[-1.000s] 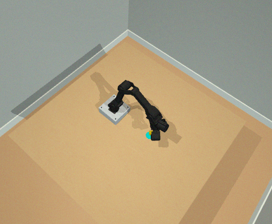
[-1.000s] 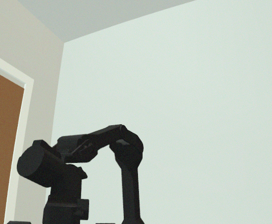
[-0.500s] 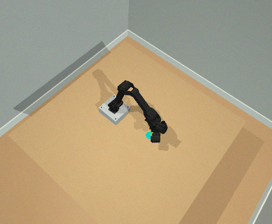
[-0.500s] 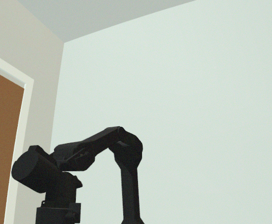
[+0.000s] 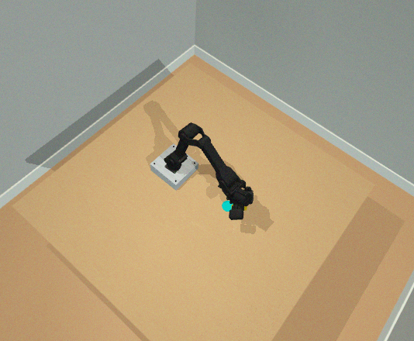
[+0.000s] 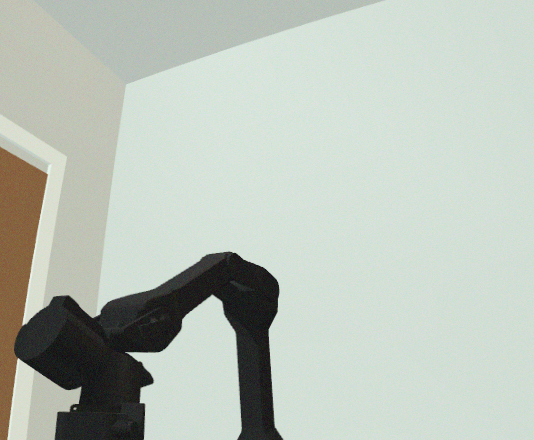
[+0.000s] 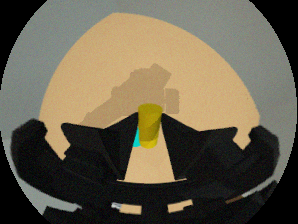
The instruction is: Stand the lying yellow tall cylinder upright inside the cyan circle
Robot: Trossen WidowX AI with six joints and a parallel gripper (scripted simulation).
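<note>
The yellow tall cylinder [image 7: 149, 125] is held between the fingertips of my gripper [image 7: 149, 115], which is shut on it. In the top view only small bits of the yellow cylinder [image 5: 245, 208] show beside the black gripper [image 5: 238, 208]; its exact tilt cannot be told there. The cyan circle [image 5: 226, 205] lies flat on the surface, just left of the gripper, partly covered by it. In the wrist view a small piece of the cyan circle [image 7: 136, 139] shows beside the cylinder, between it and the left finger. The exterior view does not show the fingers, cylinder or circle.
The arm's light grey base plate [image 5: 167, 175] stands on the tan surface [image 5: 154, 248], up and left of the circle. Shadows of the arm fall across the surface. Grey walls stand behind. The exterior view shows the upper arm [image 6: 254, 380] against a pale wall.
</note>
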